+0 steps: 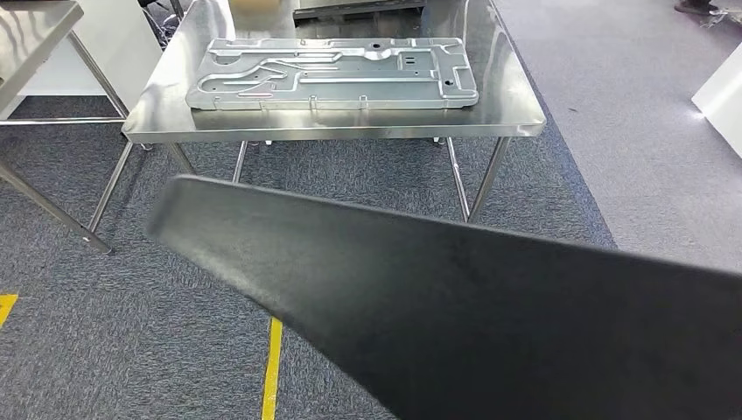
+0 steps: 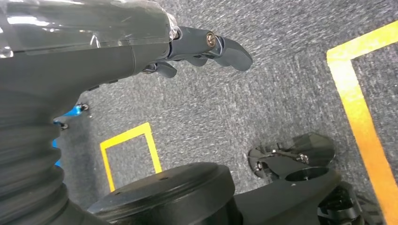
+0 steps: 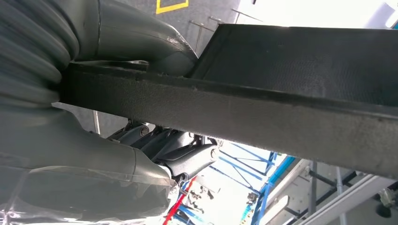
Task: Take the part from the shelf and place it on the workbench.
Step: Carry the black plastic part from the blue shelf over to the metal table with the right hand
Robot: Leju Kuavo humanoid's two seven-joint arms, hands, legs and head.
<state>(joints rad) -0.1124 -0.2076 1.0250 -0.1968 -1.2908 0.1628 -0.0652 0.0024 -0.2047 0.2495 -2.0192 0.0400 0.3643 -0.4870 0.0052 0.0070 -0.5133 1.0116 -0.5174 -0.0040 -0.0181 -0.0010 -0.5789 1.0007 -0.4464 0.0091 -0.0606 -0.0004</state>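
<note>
A long flat black part crosses the lower head view, slanting from the lower right up to the left. In the right wrist view my right hand grips the edge of this black part, thumb on one face and fingers on the other. Ahead stands the steel workbench with a stamped silver metal panel lying on it. My left hand hangs over the grey carpet and holds nothing, its fingers loosely bent.
A second steel table stands at the far left and a white unit at the right edge. Yellow tape marks the carpet in front of the bench. Blue racking shows behind my right hand.
</note>
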